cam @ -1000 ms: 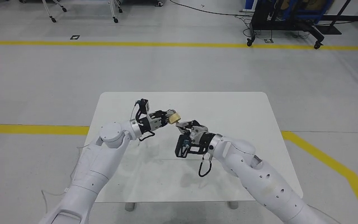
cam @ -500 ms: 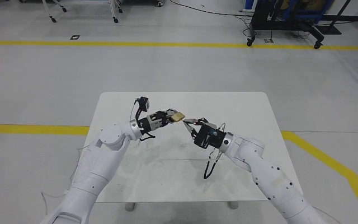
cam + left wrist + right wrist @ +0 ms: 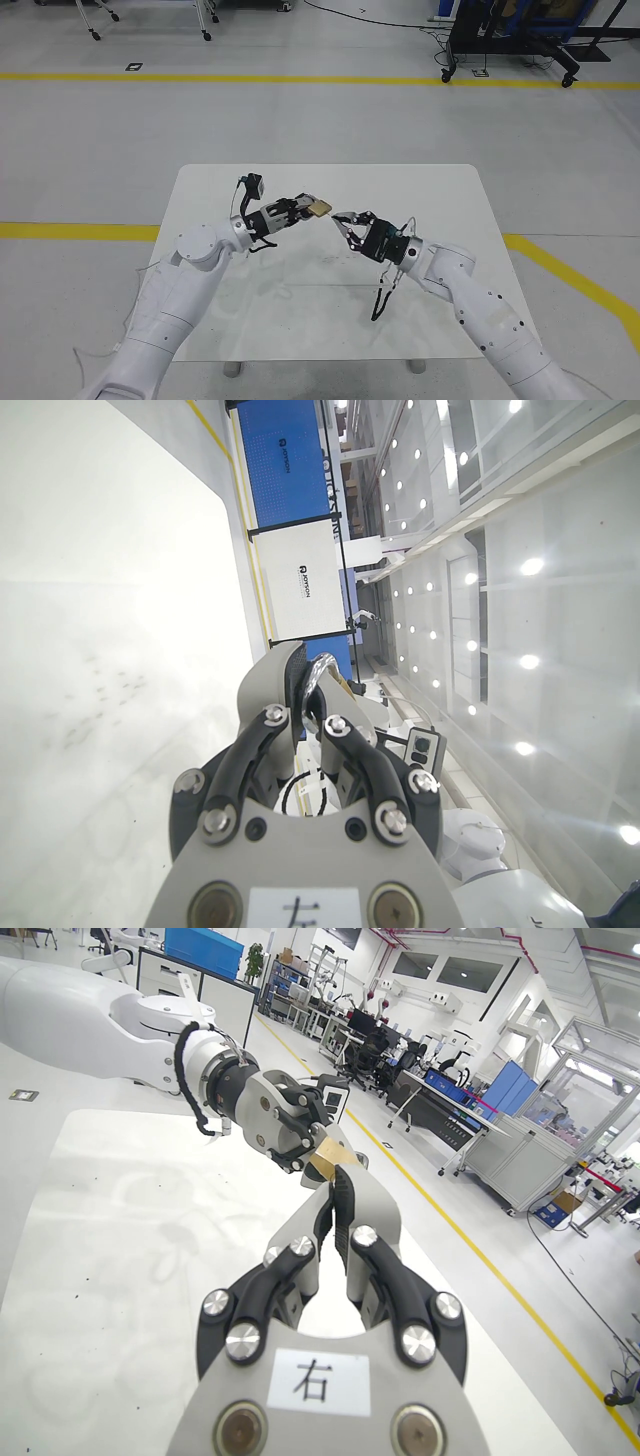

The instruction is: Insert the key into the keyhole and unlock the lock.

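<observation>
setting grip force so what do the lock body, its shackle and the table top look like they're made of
Lock body: looks like brass, yellow-gold with a dull satin sheen; it could be plated.
Shackle: bright silvery metal, probably steel, with sharp highlights along its curve.
Table: white, smooth, fairly matte top, perhaps laminate or painted board; the look leaves it open.

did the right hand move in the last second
Yes. In the top view the right hand shifted toward the table's right edge and a little toward its far edge.
</observation>
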`<move>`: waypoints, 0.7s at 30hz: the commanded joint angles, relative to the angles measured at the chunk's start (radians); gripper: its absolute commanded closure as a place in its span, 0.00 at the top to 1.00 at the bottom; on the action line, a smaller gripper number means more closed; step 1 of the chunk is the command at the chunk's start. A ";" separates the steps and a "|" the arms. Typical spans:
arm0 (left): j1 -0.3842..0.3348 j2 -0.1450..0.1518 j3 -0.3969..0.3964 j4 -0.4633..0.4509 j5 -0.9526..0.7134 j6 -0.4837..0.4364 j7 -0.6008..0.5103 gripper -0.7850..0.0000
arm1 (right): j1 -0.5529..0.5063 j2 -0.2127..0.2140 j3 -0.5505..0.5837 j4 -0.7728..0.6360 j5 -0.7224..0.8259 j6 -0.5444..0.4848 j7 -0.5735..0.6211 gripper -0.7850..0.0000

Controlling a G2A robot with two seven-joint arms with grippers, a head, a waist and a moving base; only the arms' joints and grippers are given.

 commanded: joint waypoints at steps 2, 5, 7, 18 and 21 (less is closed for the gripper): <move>-0.012 -0.002 0.001 0.015 -0.017 0.040 0.001 0.00 | -0.019 0.006 0.025 -0.007 -0.022 0.010 -0.026 1.00; -0.029 -0.004 0.014 0.036 -0.012 0.104 -0.011 0.00 | -0.059 0.019 0.083 -0.023 -0.021 0.025 -0.070 1.00; -0.046 -0.007 0.034 0.053 -0.003 0.164 -0.026 0.00 | -0.097 0.030 0.141 -0.034 -0.002 0.019 -0.137 1.00; -0.137 -0.030 0.247 0.080 0.398 0.274 0.004 0.00 | -0.180 0.055 0.265 -0.040 0.029 -0.052 -0.339 1.00; -0.146 -0.038 0.289 0.086 0.473 0.291 0.024 0.00 | -0.180 0.055 0.265 -0.040 0.029 -0.052 -0.339 1.00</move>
